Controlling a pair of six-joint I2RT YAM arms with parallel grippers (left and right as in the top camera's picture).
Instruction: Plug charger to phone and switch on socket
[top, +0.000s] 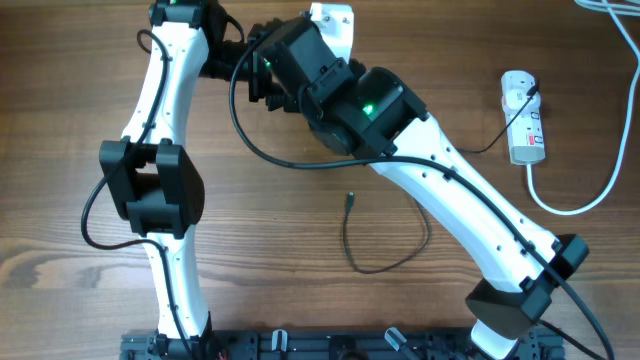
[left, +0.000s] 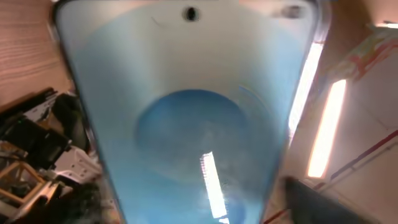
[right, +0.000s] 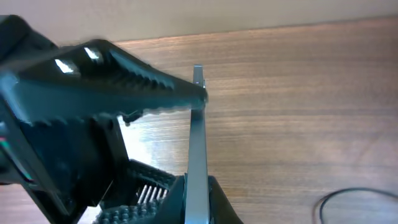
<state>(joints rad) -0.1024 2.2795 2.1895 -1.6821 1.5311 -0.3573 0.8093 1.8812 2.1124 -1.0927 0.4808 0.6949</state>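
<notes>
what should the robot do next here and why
Probably send the right arm toward the charger's plug tip. The phone is at the far side where both wrists meet and fills the left wrist view. The tip lies loose on the table, with nothing touching it. How firmly the phone is held cannot be seen, so that hold should be secure first.

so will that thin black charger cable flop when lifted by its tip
Likely floppy: the charger lies in a loose curl on the table. Probably light, being so thin; the slack would trail behind its plug tip.
</notes>
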